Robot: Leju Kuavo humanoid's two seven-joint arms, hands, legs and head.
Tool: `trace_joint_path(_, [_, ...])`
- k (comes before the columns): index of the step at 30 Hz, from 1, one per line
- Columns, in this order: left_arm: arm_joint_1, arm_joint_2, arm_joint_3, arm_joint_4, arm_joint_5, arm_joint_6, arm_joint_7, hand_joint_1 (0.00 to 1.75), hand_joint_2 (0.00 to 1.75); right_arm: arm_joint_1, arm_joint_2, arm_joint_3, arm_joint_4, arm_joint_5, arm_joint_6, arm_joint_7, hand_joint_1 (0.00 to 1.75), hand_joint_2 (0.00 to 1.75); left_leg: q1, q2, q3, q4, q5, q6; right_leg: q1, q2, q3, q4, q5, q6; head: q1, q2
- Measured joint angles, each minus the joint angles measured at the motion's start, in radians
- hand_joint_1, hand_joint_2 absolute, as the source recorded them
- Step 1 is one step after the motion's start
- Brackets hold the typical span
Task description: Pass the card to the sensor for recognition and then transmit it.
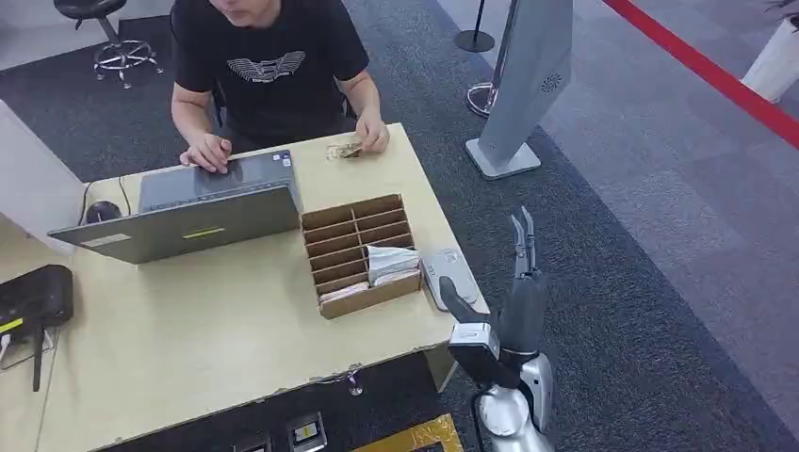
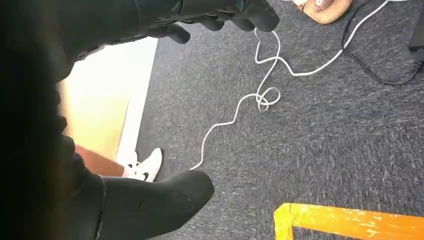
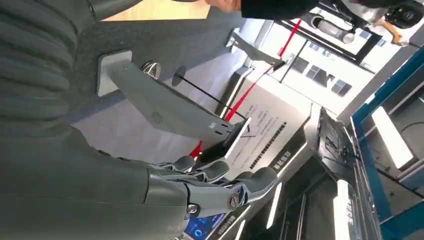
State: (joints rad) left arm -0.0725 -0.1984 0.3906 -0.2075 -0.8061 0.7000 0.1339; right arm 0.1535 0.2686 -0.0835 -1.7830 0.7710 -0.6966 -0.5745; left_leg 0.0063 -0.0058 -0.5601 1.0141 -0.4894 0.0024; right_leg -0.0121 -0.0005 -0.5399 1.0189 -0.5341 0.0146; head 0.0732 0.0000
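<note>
A brown cardboard divider box [image 1: 353, 229] stands on the tan table [image 1: 217, 330], with white cards [image 1: 391, 262] in its slots nearest me. Just right of the box, at the table's right edge, lies the grey sensor [image 1: 448, 275]. My right hand [image 1: 521, 273] is raised beside that edge, fingers straight and pointing away from me, holding nothing; it is well above the height of the sensor. In the right wrist view the right hand [image 3: 215, 185] has its fingers stretched out side by side. My left hand [image 2: 30, 110] hangs over dark carpet with its fingers [image 2: 225, 12] and thumb apart, empty.
A person sits at the table's far side with a hand on an open laptop [image 1: 203, 212]. A black router [image 1: 33, 297] sits at the left edge. A grey kiosk stand [image 1: 523, 89] rises on the carpet to the right. A white cable [image 2: 260, 95] lies on the floor.
</note>
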Motion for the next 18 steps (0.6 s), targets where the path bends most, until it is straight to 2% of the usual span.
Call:
trace_joint_path(5, [0.0, 0.0, 0.009, 0.0, -0.016, 0.0, 0.0, 0.0, 1.75, 0.006, 0.0, 0.017, 0.009, 0.005, 0.0, -0.018, 0.0, 1.75, 0.0, 0.0, 0.0, 0.0, 0.0, 0.0, 0.0, 0.0, 0.0, 0.0, 0.0, 0.0, 0.0, 0.0])
trace_joint_path(15, [0.0, 0.0, 0.034, 0.0, -0.043, 0.0, 0.0, 0.0, 1.75, 0.014, -0.019, 0.139, 0.029, 0.096, 0.0, 0.163, 0.0, 1.75, 0.0, 0.0, 0.0, 0.0, 0.0, 0.0, 0.0, 0.0, 0.0, 0.0, 0.0, 0.0, 0.0, 0.0])
trace_joint_path(18, [0.0, 0.0, 0.042, 0.0, -0.054, 0.0, 0.0, 0.0, 1.75, 0.014, -0.023, 0.165, 0.031, 0.127, 0.0, 0.194, 0.0, 1.75, 0.0, 0.0, 0.0, 0.0, 0.0, 0.0, 0.0, 0.0, 0.0, 0.0, 0.0, 0.0, 0.0, 0.0])
